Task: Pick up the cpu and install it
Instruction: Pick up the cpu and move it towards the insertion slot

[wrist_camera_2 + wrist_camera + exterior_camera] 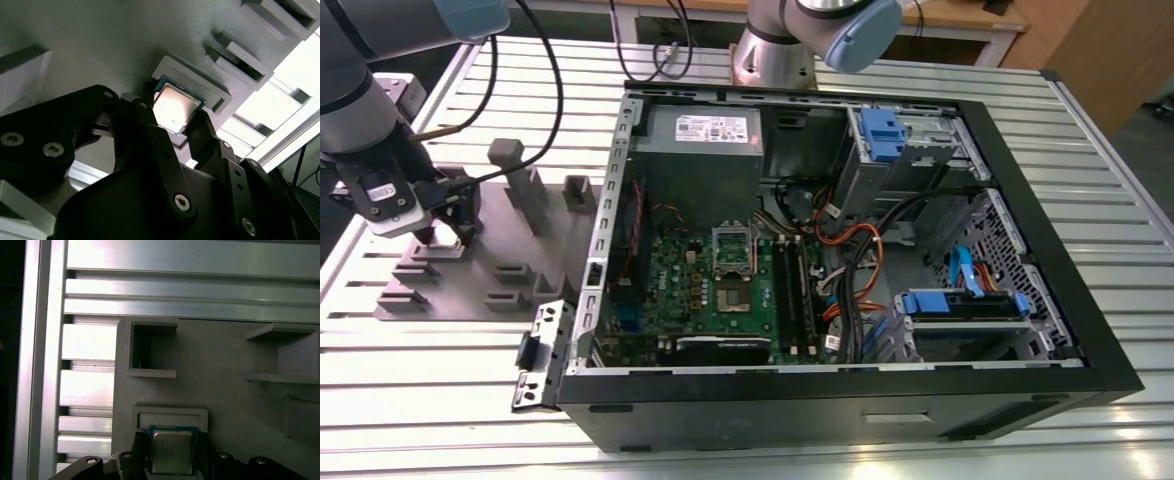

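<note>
The cpu [172, 452], a small square chip with a shiny silver top and a thin dark rim, sits between my gripper's [171, 445] black fingers [138, 447] in both wrist views. The fingers are at two opposite sides of the cpu [175, 106], but the gripper [172, 116] is not yet shut on it. It is just at the shallow square pocket [200, 85] of the grey holder plate. In the exterior view the gripper [447, 232] hangs over that plate [520, 270] at the exterior view's left, well away from the open computer case [854, 250].
Inside the case, the green motherboard carries a silver socket frame [731, 255], with cables and blue drive bays beside it. Tall grey posts [520, 185] rise from the holder plate near the gripper. Another arm's base [781, 50] stands behind the case on the slatted aluminium table [440, 400].
</note>
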Tool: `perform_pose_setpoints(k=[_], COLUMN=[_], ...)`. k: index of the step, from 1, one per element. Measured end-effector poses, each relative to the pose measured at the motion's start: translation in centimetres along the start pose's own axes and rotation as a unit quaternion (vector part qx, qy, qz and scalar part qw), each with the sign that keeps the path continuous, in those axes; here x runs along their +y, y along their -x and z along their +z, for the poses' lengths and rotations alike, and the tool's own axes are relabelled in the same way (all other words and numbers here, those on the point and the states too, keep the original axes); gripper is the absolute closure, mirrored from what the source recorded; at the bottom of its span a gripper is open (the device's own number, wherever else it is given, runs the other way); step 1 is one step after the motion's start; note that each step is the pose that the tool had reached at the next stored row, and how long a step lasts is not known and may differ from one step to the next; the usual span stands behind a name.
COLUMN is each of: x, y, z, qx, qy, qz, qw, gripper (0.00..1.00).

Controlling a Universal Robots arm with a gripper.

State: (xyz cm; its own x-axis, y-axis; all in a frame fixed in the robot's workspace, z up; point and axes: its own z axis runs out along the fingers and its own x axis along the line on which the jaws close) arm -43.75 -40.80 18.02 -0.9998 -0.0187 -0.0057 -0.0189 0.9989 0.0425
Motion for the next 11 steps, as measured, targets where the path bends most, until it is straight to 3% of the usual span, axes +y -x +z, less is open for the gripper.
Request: perform_pose_setpoints(k=[1,11], x=[0.0,0.0], y=[0.0,0.0], z=[0.0,-0.09], qx=[0.0,0.0], qy=[0.0,0.0], qz=[0.0,0.0], qw=[1.0,1.0], gripper=[0.48,0.48])
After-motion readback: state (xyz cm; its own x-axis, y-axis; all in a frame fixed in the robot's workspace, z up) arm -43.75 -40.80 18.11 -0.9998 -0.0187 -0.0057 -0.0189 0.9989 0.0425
